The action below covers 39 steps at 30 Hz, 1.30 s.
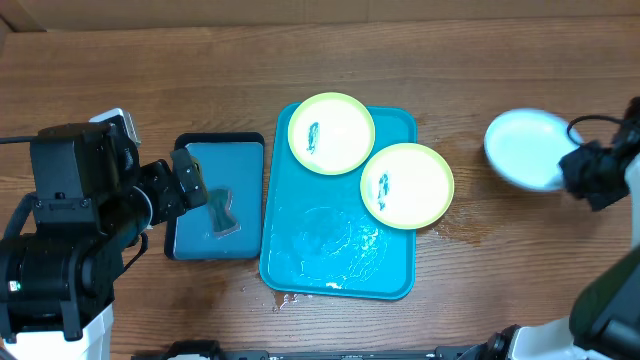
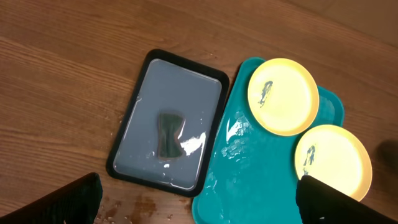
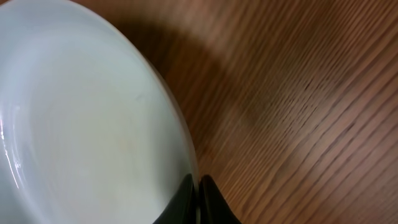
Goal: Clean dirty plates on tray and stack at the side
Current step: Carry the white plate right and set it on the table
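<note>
Pale-blue plate (image 3: 81,124), looking clean, is pinched at its rim in my right gripper (image 3: 198,185), over the counter (image 1: 470,60) well right of the turquoise tray (image 1: 330,275). Left gripper (image 2: 202,200) hangs wide. Beyond, both yellow-green plates (image 1: 407,185) on the tray carry smears: I judge one done, two left.

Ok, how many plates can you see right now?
3. One yellow-green plate on the turquoise tray's far-left corner, a second yellow-green plate over its right edge, and the light blue plate off the tray, pinched in the right gripper. None looks hidden.
</note>
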Each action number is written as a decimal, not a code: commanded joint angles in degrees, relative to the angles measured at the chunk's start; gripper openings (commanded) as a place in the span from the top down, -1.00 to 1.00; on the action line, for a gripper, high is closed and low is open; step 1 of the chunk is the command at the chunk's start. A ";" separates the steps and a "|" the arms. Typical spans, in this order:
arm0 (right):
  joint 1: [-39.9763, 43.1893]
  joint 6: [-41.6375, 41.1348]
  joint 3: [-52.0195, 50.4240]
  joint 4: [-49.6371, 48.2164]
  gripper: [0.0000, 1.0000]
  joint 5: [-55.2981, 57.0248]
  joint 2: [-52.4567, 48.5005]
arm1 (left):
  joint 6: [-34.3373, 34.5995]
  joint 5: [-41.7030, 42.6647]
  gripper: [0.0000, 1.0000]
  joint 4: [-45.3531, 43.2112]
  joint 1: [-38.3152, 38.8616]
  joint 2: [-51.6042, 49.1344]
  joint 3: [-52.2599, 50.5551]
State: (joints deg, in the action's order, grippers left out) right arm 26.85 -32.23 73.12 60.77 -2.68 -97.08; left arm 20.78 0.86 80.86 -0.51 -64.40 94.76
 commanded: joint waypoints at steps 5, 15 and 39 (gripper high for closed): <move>-2.23 0.98 -12.41 -6.91 0.92 0.00 -2.82 | -1.11 -0.20 -1.00 0.37 -0.33 -0.09 0.87; -9.16 5.77 -13.38 -5.40 0.18 -3.96 0.17 | -1.11 -0.20 -1.00 0.22 -0.33 -0.09 0.87; -30.71 13.53 -20.68 -22.64 0.34 -1.33 6.40 | -3.06 -0.22 -1.00 1.07 -0.33 -0.11 0.85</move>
State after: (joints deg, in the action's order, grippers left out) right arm -3.62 -16.71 52.95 38.63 -7.88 -91.33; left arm 19.25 0.86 81.73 -0.51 -64.40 94.76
